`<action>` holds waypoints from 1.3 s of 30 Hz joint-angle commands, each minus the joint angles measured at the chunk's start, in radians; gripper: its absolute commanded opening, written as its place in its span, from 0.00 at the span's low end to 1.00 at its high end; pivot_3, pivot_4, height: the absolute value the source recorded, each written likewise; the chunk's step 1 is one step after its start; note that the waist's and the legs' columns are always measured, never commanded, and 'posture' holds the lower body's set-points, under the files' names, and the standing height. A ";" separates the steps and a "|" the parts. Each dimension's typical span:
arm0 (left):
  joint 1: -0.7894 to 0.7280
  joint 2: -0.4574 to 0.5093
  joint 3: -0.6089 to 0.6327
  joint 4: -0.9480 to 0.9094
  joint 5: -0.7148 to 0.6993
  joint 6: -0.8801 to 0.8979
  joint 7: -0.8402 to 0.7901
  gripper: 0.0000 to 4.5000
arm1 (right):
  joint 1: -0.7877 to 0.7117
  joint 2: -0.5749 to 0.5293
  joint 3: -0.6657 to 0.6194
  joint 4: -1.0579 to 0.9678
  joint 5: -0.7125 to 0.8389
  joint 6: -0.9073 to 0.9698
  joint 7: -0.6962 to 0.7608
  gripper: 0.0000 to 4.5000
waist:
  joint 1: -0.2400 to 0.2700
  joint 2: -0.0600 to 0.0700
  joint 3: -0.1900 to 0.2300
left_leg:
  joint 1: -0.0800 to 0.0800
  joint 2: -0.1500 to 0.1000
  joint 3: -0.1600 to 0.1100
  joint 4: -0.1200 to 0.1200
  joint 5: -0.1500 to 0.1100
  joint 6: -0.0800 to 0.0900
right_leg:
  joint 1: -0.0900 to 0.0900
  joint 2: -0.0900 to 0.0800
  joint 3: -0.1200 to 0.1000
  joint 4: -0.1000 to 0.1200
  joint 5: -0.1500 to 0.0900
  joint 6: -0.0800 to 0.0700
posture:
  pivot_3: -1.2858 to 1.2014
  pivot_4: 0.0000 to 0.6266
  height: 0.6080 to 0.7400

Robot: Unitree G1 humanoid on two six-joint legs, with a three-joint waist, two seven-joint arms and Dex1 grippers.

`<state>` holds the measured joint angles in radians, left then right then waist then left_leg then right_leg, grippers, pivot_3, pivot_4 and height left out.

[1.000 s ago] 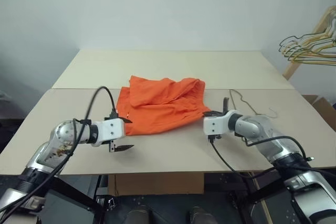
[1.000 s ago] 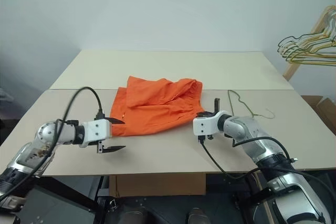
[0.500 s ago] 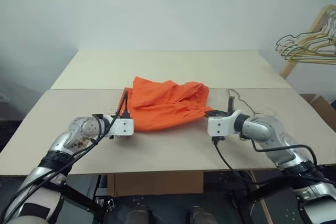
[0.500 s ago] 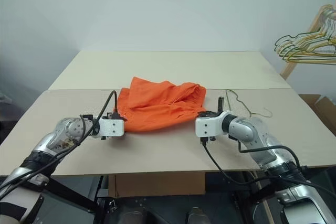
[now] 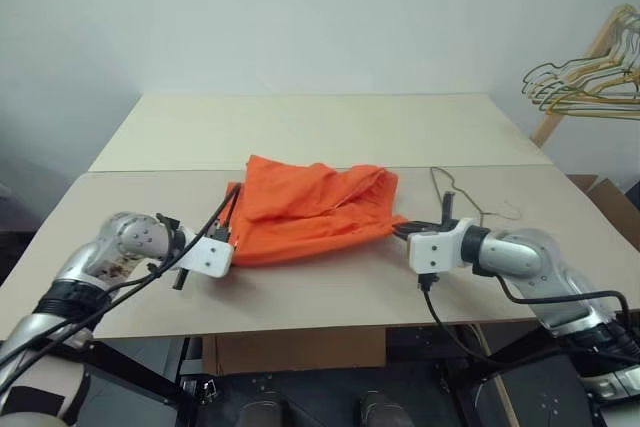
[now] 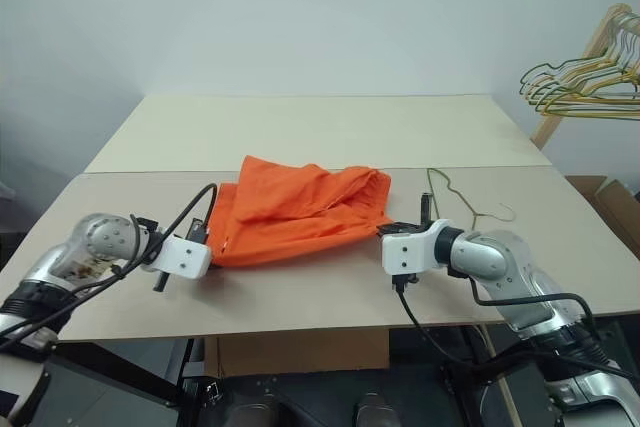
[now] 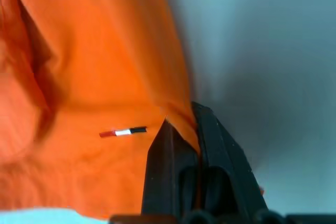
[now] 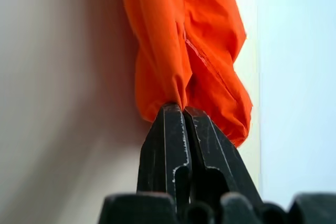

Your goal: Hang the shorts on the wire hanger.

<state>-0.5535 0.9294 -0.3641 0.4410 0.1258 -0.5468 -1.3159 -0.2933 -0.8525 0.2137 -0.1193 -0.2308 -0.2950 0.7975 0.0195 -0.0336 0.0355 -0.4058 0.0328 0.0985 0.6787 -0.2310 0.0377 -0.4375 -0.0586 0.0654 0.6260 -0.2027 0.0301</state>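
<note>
both grippers are clamped on the shorts (image 5: 305,209): left gripper (image 7: 182,129) at nine o'clock, right gripper (image 8: 179,109) at three.

You face a plain pale wall (image 5: 320,17) behind a light beige table (image 5: 320,127) with a seam running across its middle, while a wooden rack (image 5: 585,67) of bunched yellowish and green hangers (image 5: 580,92) stands at the far right.

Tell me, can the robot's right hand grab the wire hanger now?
Probably not yet: the right gripper is shut on the shorts. The hanger lies bare just beyond it.
</note>
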 commanded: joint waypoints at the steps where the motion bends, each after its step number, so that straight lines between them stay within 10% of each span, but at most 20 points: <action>1: -0.010 0.049 0.020 -0.069 -0.145 -0.027 -0.168 0.00 | 0.032 -0.067 -0.056 -0.059 0.117 -0.056 0.091 0.00 | 0.000 0.000 0.000 | 0.000 0.000 0.000 0.000 0.000 0.000 | 0.000 0.000 0.000 0.000 0.000 0.000 | 0.55 0.00 1.00; 6: 0.011 0.073 0.043 -0.148 -0.270 0.014 -0.283 0.00 | 0.020 -0.095 -0.067 -0.037 0.188 -0.063 0.150 0.00 | -0.005 0.000 0.000 | 0.002 0.001 0.000 0.003 0.000 0.000 | 0.002 -0.001 0.000 0.001 -0.004 0.007 | 0.56 0.00 1.00; 14: -0.182 -0.154 0.142 -0.050 -0.215 0.295 0.052 0.00 | -0.354 0.186 -0.086 0.250 0.233 0.208 0.003 0.00 | -0.008 -0.002 0.001 | 0.010 0.002 -0.001 0.004 0.003 0.001 | 0.007 0.002 0.000 0.006 -0.002 0.007 | 0.55 0.00 1.00; 21: -0.829 -0.397 0.134 0.657 0.079 0.379 0.912 0.00 | -0.920 0.380 -0.085 0.971 0.014 0.201 -0.578 0.00 | 0.007 -0.002 0.002 | 0.001 -0.001 -0.002 0.002 0.007 0.001 | 0.000 0.001 -0.001 0.004 0.010 0.008 | 0.57 0.00 1.00; 27: -1.116 -0.431 0.129 0.860 0.218 0.266 1.504 0.00 | -1.195 0.418 -0.206 1.244 0.034 -0.069 -1.083 0.00 | 0.023 -0.002 0.002 | -0.019 -0.003 -0.003 -0.010 0.002 -0.004 | -0.023 0.000 0.001 0.003 0.009 0.009 | 0.56 0.00 1.00; 32: -1.073 -0.460 0.130 0.867 0.238 0.096 1.486 0.00 | -1.097 0.401 -0.178 1.257 -0.001 -0.213 -1.059 0.00 | 0.025 -0.002 0.001 | -0.023 -0.004 -0.002 -0.020 0.006 -0.019 | -0.023 0.001 -0.001 -0.013 0.007 0.011 | 0.56 0.00 1.00; 39: -0.707 -0.476 0.153 0.718 0.102 -0.233 0.986 0.00 | -0.649 0.273 -0.084 1.090 -0.066 -0.419 -0.834 0.00 | 0.024 -0.001 -0.001 | -0.014 -0.005 0.000 -0.018 0.002 -0.013 | -0.005 -0.002 -0.005 -0.023 0.009 0.014 | 0.56 0.00 1.00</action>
<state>-1.2741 0.4531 -0.2338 1.2454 0.2945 -0.7068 -0.2105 -0.9421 -0.5275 0.1310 1.0673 -0.2952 -0.6314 -0.0834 0.0432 -0.0344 0.0348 -0.4207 0.0274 0.0987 0.6612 -0.2288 0.0243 -0.4434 -0.0606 0.0607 0.6025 -0.1925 0.0443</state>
